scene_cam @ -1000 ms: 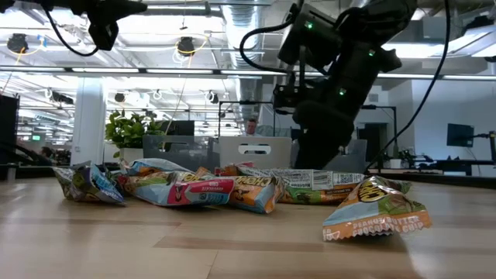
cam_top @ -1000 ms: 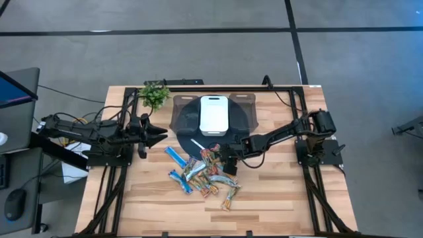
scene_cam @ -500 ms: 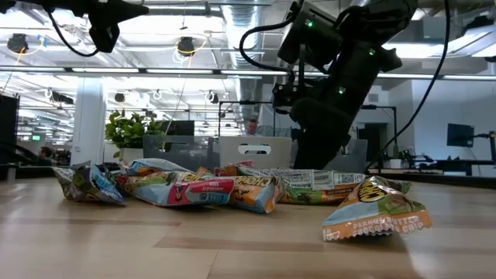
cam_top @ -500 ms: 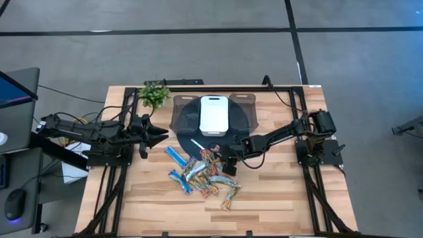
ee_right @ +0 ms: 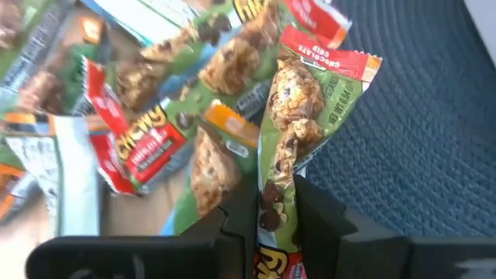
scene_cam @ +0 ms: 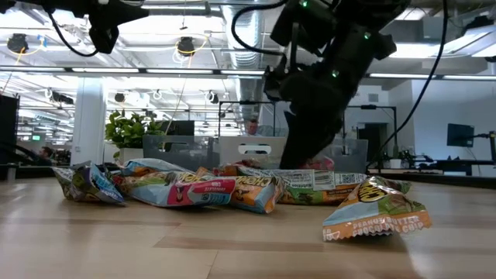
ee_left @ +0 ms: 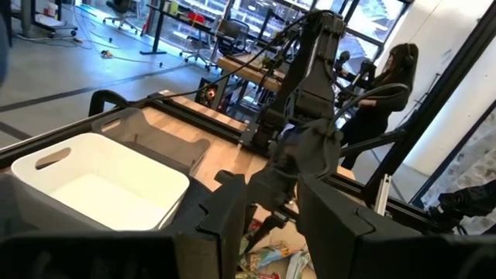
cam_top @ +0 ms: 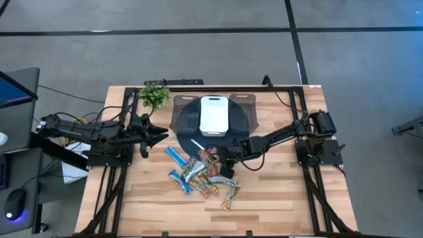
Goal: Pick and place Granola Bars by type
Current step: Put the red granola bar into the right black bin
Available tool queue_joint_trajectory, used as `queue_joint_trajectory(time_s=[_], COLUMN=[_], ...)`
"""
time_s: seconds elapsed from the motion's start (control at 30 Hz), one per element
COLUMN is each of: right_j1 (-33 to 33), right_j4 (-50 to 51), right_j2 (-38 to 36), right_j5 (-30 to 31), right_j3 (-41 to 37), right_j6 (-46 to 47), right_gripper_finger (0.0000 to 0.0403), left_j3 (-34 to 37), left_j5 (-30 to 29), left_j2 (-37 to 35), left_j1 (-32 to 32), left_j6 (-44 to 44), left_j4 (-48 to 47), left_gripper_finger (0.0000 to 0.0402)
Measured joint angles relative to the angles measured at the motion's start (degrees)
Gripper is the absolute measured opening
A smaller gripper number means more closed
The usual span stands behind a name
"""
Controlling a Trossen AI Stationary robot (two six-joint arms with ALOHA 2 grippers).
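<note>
**Risks while the right arm holds one bar above the pile**

At the 9 o'clock side of the table (cam_top: 284, 198), the left gripper (cam_top: 160, 135) waits in the air, well apart from the pile. In the left wrist view its two fingers (ee_left: 232, 221) stand apart with nothing between them. It is no danger now, but if both arms go to the middle together, they could hit each other.

Near the centre, a little toward 6 o'clock, lie the Granola Bars (cam_top: 201, 175) in a loose heap, many overlapping. One blue bar (cam_top: 176, 156) lies at the heap's 10 o'clock edge, and a thin white stick (cam_top: 197, 145) rests just beside the heap at 12 o'clock. Farther toward 12 o'clock is the dark mat (cam_top: 182, 119) with the white bin (cam_top: 213, 114) on it.

The right gripper (cam_top: 223, 157) is at the 1 o'clock edge of the heap. In the right wrist view its fingers are closed on a green chocolate chip bar (ee_right: 298, 116), which sticks out forward over the mat and the other bars.

I judge these dangers:
- The grip seems to be only on one end of the foil wrapper. Foil is slippery, so the bar may slide out or swing during a fast move.
- The hanging end may catch a neighbour bar and drag it away.
- Similar wrappers can be confused, so the bar may go to a wrong group.
</note>
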State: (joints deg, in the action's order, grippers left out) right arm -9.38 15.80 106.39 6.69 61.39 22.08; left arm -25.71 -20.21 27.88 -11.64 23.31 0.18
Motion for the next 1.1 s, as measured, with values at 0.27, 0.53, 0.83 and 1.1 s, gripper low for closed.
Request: queue_joint_trajectory(time_s=[0.27,0.53,0.83,1.1], right_j1=[0.02,3.27,14.87,25.61], right_j4=[6.89,9.35,26.23,29.37], right_j2=[-1.4,-11.34,-23.38,-20.42], right_j5=[-0.97,1.78,12.88,9.7], right_j3=[4.91,6.97,6.99,6.91], right_j6=[0.0,6.32,18.89,15.31], right_gripper_finger=[0.0063,0.0063,0.0063,0.0063], left_j3=[0.01,0.01,0.0,0.0], left_j5=[0.0,0.03,-0.2,-1.11], left_j2=[-0.02,0.0,0.0,-0.02], left_j1=[-0.02,0.0,0.0,-0.02], left_j6=[-0.02,-0.48,-1.36,-2.93], left_j4=[-2.1,-4.98,-9.09,-9.4], left_gripper_finger=[0.0112,0.0112,0.0112,0.0112])
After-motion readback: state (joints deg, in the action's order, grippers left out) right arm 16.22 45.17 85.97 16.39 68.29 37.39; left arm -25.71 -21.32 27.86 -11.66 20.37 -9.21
